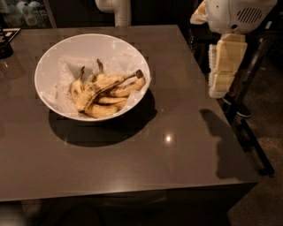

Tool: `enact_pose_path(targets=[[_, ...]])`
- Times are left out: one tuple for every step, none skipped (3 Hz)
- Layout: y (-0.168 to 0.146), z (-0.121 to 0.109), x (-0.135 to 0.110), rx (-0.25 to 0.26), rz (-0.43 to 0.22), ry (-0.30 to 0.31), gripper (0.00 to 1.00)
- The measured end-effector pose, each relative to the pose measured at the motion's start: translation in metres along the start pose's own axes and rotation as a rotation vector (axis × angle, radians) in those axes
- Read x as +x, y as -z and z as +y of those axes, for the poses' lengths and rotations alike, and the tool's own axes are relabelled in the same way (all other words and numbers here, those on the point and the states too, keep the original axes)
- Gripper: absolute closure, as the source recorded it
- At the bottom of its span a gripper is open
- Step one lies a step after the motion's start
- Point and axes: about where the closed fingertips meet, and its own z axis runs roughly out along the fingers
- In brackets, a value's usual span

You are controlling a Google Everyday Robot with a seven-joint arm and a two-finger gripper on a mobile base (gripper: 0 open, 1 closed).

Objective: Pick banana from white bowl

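The white bowl [49,59] stands on the back left part of the dark table, lined with crumpled white paper. Several yellow, brown-spotted bananas lie in it. The banana [102,86] is the longest one, lying on top, with its long dark stem ending in a blackish knob that points right toward the bowl's rim. My gripper [219,86], with cream-coloured fingers, hangs down from the white arm [234,15] at the upper right. It is above the table's right edge, well to the right of the bowl, and holds nothing.
The dark table [132,163] has its right edge under the gripper and its front edge near the bottom. A white post [118,9] stands behind the table. A black object [5,44] sits at the far left. A dark metal frame [252,137] lies on the floor at the right.
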Motion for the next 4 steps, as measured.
enact_pose_path(targets=[[0.002,-0.005,-0.004,0.021,-0.008,0.004,0.0],[-0.011,-0.03,-0.015,0.022,-0.014,0.053,0.0],[-0.03,-0.057,-0.028,0.001,-0.016,0.123,0.0],[-0.03,-0.062,-0.032,0.024,-0.027,0.123,0.0]])
